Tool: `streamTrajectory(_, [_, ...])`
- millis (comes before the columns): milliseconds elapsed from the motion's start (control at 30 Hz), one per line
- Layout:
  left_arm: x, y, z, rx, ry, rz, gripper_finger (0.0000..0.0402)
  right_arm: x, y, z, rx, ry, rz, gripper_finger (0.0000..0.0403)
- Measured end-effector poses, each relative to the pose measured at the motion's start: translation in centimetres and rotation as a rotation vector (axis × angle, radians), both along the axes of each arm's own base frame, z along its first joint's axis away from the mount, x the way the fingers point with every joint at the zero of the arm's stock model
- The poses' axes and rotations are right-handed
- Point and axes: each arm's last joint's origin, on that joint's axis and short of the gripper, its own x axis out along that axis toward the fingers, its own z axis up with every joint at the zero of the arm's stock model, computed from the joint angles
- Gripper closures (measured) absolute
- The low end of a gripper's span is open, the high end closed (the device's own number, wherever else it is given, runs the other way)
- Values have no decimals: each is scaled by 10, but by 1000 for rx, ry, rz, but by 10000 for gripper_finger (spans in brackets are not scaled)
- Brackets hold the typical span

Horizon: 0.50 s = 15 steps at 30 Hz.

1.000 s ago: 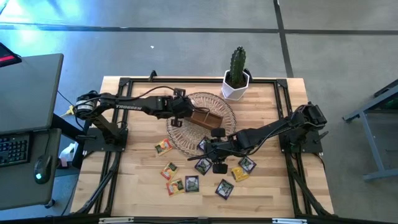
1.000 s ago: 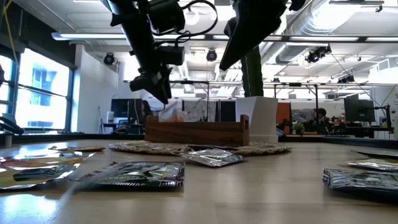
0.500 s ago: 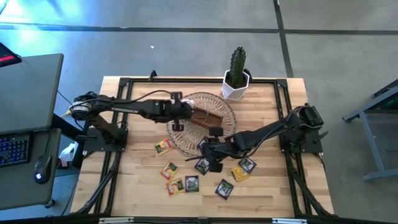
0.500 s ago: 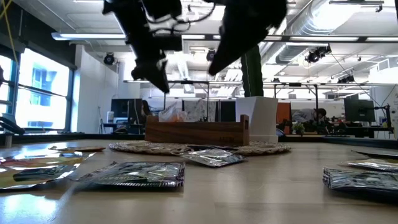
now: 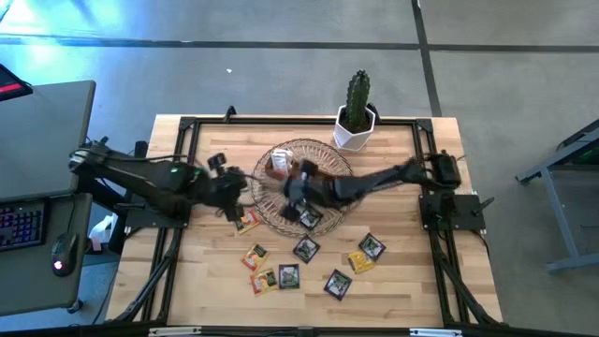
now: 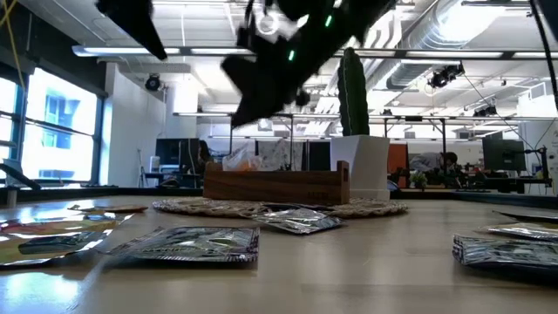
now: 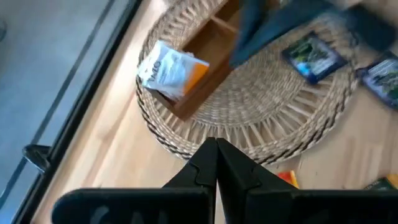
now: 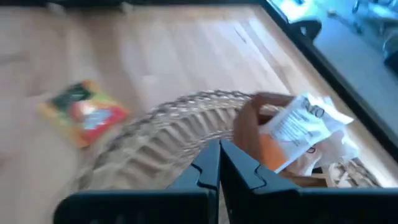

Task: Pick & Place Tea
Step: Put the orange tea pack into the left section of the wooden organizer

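Tea packets lie in two places. A white-and-orange packet [image 7: 168,71] stands in one end compartment of the wooden box [image 5: 292,172], which sits on the round wicker mat [image 5: 332,161] in the upper middle of the high view. A dark packet [image 5: 308,218] rests flat on the mat's lower edge; in the left wrist view it shows at the upper right. The rest are scattered on the tabletop [image 5: 402,281] below the mat: an orange packet [image 5: 247,220] touching the mat's lower left rim, another orange one [image 5: 255,256] lower down, a yellow-green one [image 5: 265,279] beside a dark one [image 5: 288,275], a dark one [image 5: 305,248] at centre, a dark one [image 5: 337,283] at lower centre, a yellow one [image 5: 360,262] and a dark one [image 5: 372,246] to the right.

Over the mat, at the box, hangs the right gripper [image 8: 219,163], its arm reaching in from the right edge of the tabletop; the jaws are pressed together with nothing between them. The left gripper [image 7: 216,160] sits just off the mat's left rim, near the first orange packet, jaws likewise pressed together and empty.

A cactus in a white pot [image 5: 356,126] stands at the upper edge of the tabletop, near the mat.
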Motion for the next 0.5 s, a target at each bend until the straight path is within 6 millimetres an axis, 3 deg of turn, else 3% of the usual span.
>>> streamTrajectory(100, [-15,-10,5,21,-33,-7,401,7,-26,-19,54,-4,-33,400])
streamTrajectory(200, [-25,-16,8,57,-52,-10,401,9,-38,-29,73,-3,-69,400])
streamTrajectory(500, [-39,-21,5,139,-36,40,401,3,-28,-17,6,12,-125,402])
